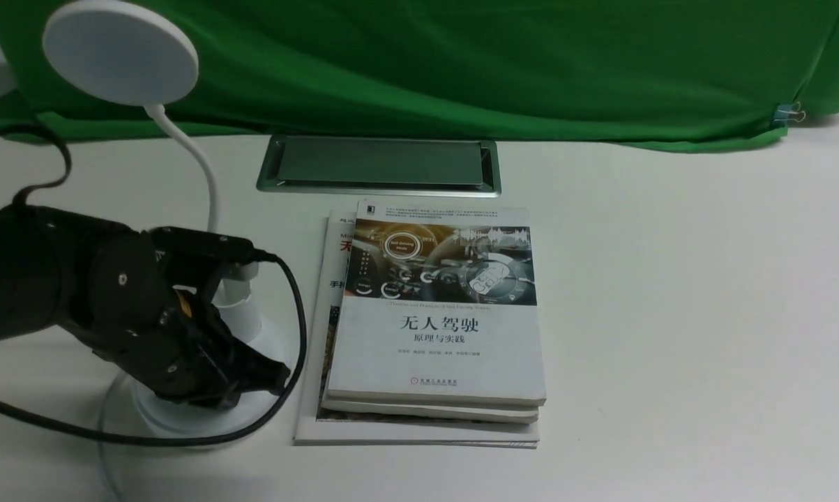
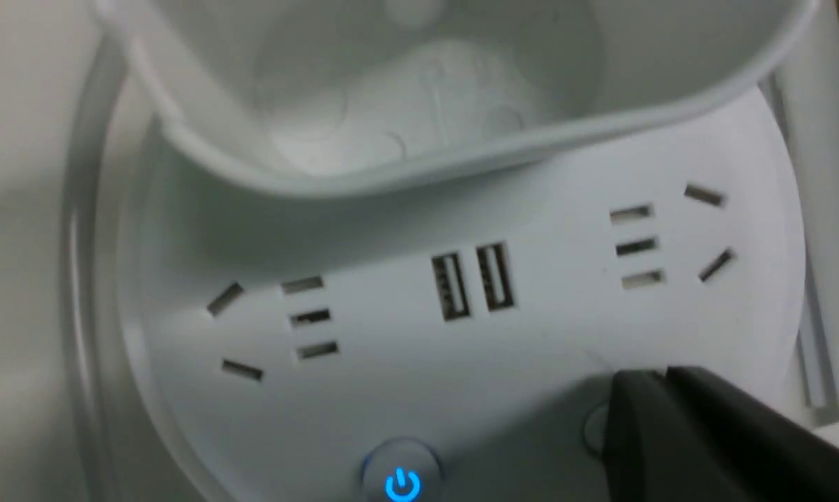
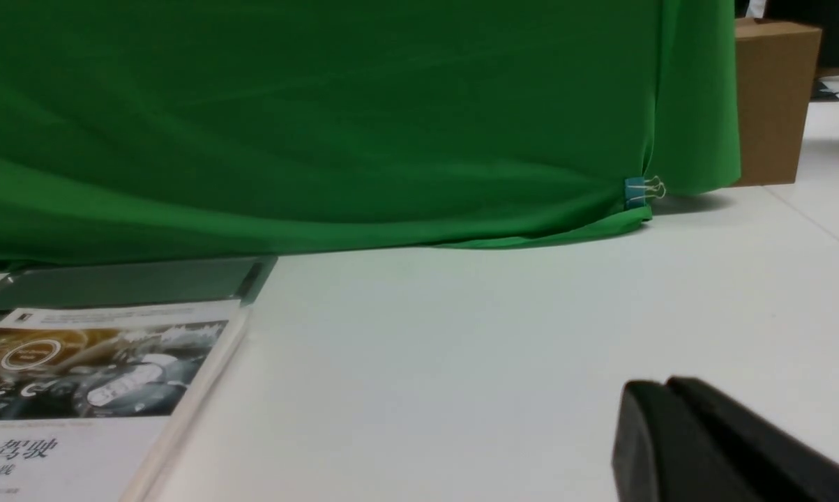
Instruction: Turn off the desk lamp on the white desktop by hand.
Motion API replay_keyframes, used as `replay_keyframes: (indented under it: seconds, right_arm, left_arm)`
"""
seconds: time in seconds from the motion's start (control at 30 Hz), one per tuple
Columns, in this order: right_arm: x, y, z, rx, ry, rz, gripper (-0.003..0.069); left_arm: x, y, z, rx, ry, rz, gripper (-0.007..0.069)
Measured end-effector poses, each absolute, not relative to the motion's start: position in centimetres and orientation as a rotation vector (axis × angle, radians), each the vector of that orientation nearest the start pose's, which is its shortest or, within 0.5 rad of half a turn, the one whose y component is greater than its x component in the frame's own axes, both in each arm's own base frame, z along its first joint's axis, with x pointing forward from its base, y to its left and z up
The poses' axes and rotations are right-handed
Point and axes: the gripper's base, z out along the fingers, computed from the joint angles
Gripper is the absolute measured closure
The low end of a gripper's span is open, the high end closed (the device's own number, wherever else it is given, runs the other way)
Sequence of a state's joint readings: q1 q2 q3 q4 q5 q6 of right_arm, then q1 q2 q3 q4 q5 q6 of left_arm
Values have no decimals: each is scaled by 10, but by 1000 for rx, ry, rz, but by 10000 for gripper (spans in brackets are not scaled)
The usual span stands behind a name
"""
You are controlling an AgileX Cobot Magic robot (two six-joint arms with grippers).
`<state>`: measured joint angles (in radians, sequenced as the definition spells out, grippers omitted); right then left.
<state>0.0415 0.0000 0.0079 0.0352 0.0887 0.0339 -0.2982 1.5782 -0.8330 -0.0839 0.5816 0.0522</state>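
Observation:
The white desk lamp stands at the left of the white desktop, with its disc head raised on a bendy neck, a small cup and a round base. My left gripper is shut and empty, its tips down at the base's front right. In the left wrist view the shut tips cover most of a plain round button; I cannot tell whether they touch it. A second button glows blue beside it. My right gripper is shut and empty, low over bare desktop.
A stack of books lies right of the lamp base. The silver-framed cable hatch sits behind it, before the green cloth. My left arm's black cable hangs in front of the base. A cardboard box stands far right.

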Motion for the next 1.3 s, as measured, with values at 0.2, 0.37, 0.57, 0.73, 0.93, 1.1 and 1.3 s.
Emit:
replay_keyframes:
  seconds: [0.2, 0.37, 0.57, 0.73, 0.93, 1.1, 1.3]
  right_arm:
    - [57, 3, 203, 19, 1579, 89, 622]
    - [57, 3, 203, 19, 1580, 89, 622]
    - [57, 3, 203, 19, 1580, 89, 622]
    - [57, 3, 203, 19, 1580, 89, 622]
    - [57, 3, 203, 19, 1580, 89, 621]
    - [57, 3, 203, 19, 1580, 89, 621]
    - [57, 3, 203, 19, 1580, 89, 622]
  left_arm:
    - [259, -84, 221, 415, 2714, -142, 616]
    - [220, -72, 296, 369, 2472, -189, 616]
    - [161, -54, 355, 323, 2149, -231, 616]
    - [116, -39, 373, 276, 1855, -258, 616]
    - [76, -27, 377, 256, 1711, -272, 612]
    - [71, -25, 379, 255, 1685, -272, 607]
    - [71, -25, 379, 255, 1673, -270, 606]
